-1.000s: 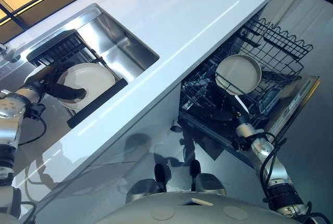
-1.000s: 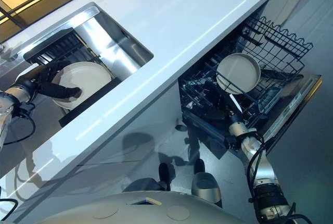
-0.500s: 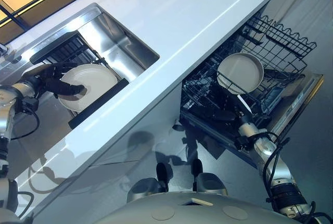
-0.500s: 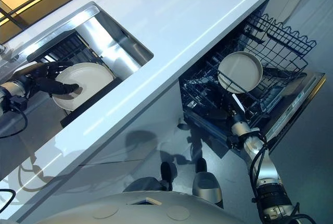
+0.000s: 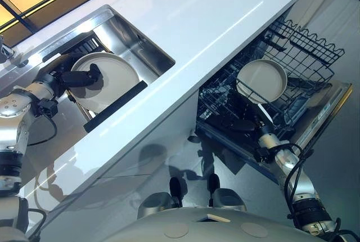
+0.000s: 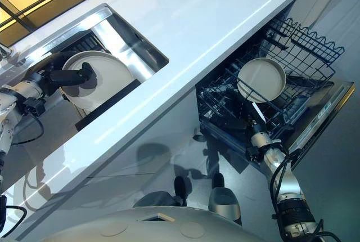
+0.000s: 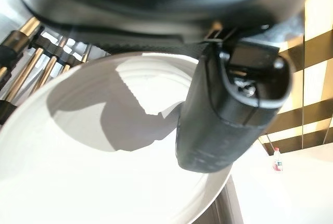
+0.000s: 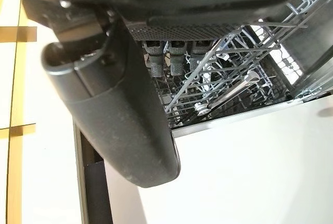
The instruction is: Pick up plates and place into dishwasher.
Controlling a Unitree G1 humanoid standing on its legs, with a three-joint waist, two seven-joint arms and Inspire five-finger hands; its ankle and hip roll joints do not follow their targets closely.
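- On the left, the left robot hand [image 5: 76,77] has its thumb and fingers pinched on the white plate [image 5: 109,81], which is tipped up over the black rack [image 5: 115,104] in the sink [image 5: 143,45].
- This looks like the pick-up step, with the plate gripped but not clear of the sink.
- In the middle, the long white counter [image 5: 214,22] lies between the sink and the dishwasher [image 5: 264,107].
- On the right, another plate [image 5: 261,80] lies face up in the dishwasher basket.
- The right robot hand [image 6: 256,132] is near the basket's front; it is open.
- Next, I think the plate must be carried over the counter and slotted in upright.
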